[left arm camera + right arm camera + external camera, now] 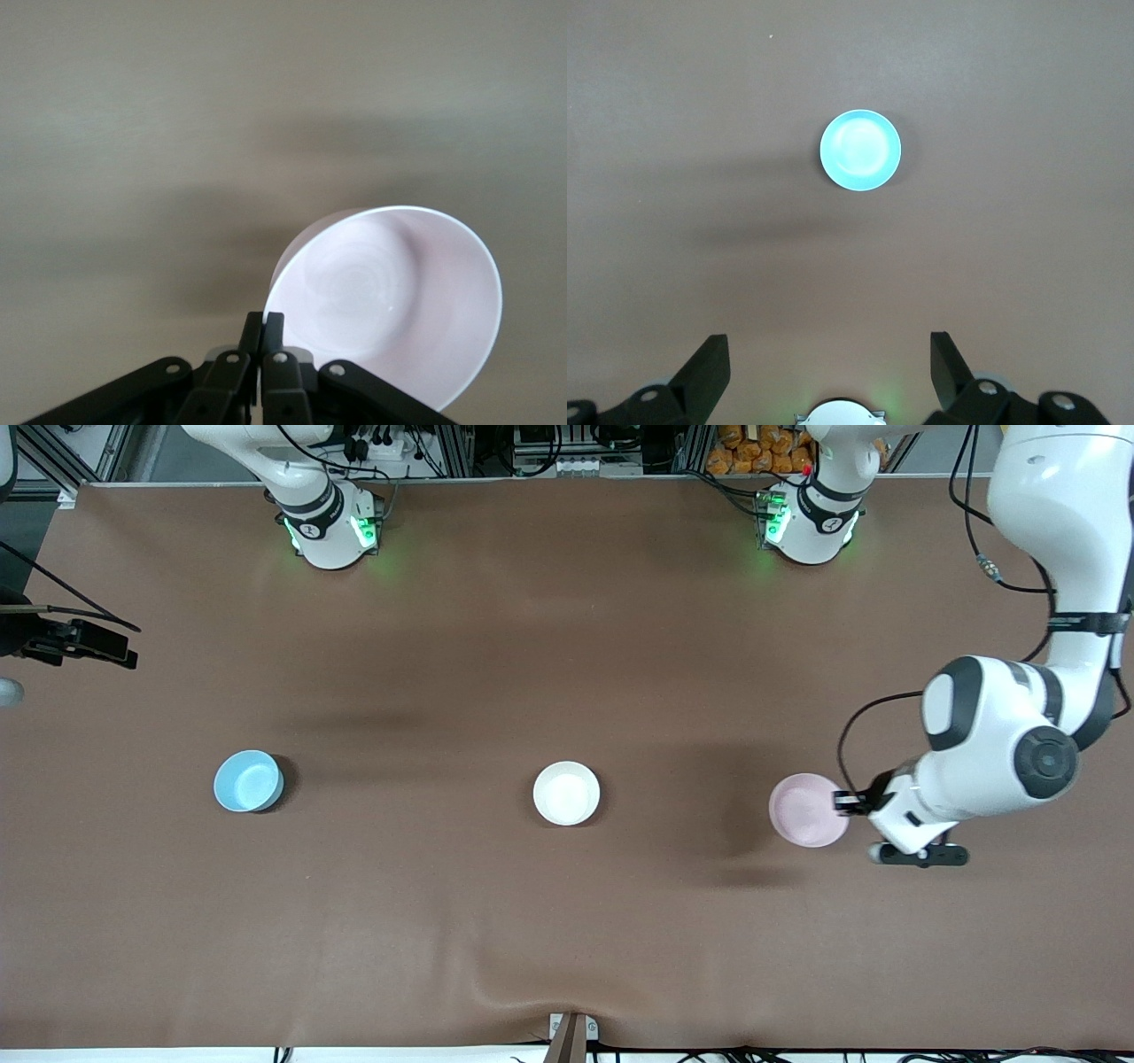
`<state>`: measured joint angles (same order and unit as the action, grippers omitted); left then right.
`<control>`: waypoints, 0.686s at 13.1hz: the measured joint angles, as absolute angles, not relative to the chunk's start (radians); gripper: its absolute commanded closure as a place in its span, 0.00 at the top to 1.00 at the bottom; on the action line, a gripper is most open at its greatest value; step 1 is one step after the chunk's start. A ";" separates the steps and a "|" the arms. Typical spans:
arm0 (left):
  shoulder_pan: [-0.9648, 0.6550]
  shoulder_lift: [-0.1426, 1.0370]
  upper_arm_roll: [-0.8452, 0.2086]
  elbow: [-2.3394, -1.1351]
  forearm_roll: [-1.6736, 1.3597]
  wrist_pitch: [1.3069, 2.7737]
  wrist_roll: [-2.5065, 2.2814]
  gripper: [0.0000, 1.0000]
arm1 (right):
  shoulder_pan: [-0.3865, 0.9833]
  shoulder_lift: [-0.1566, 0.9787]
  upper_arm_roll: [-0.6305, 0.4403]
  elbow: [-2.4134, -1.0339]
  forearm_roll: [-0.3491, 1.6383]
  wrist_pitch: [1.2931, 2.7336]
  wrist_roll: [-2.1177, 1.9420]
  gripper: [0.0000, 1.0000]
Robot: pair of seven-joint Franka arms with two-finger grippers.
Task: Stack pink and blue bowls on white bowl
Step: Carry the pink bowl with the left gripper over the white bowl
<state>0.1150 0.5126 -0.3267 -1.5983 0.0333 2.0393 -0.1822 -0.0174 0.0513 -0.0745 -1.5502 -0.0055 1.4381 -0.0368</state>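
Table (567,921) first, a broad brown sheet running under everything, with both arm bases planted along its robot edge. The left arm sweeps out wide at its own end of the table, elbow bent, wrist turned in toward the middle. The right arm is parked high at the other end and waits, only its black hand poking in at the frame's edge.

Now the bowls, three in a loose row and well apart. Pink bowl (806,810) sits toward the left arm's end, white bowl (566,793) holds the centre, blue bowl (249,781) sits toward the right arm's end. All three are upright and separate, nothing stacked on the white one yet.

Down to the left gripper (842,804), right at the pink bowl's rim on the side facing its arm. In the left wrist view the fingers (262,332) are pinched tight together on the rim of the pink bowl (390,301), the wall of the bowl caught between them.

Right gripper (111,651) hangs over the table's edge at its own end, fingers (709,372) spread wide with nothing between them, and the blue bowl (860,150) shows well clear below.
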 measured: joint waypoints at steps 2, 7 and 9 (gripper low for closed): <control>0.027 0.513 -0.333 -1.570 0.033 2.039 -0.291 0.00 | -0.017 0.052 -0.075 -1.550 -0.005 1.440 -0.037 1.00; -0.166 0.558 -0.331 -1.502 0.033 2.039 -0.548 0.00 | -0.017 0.053 -0.074 -1.551 -0.005 1.442 -0.037 1.00; -0.228 0.594 -0.329 -1.456 0.033 2.040 -0.633 0.00 | -0.015 0.053 -0.074 -1.551 -0.005 1.442 -0.037 1.00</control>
<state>-0.2278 0.5942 -0.3295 -1.4561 0.0326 2.0396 -0.6331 -0.0147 0.0532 -0.0740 -1.5508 -0.0054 1.4425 -0.0367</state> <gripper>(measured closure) 0.974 0.000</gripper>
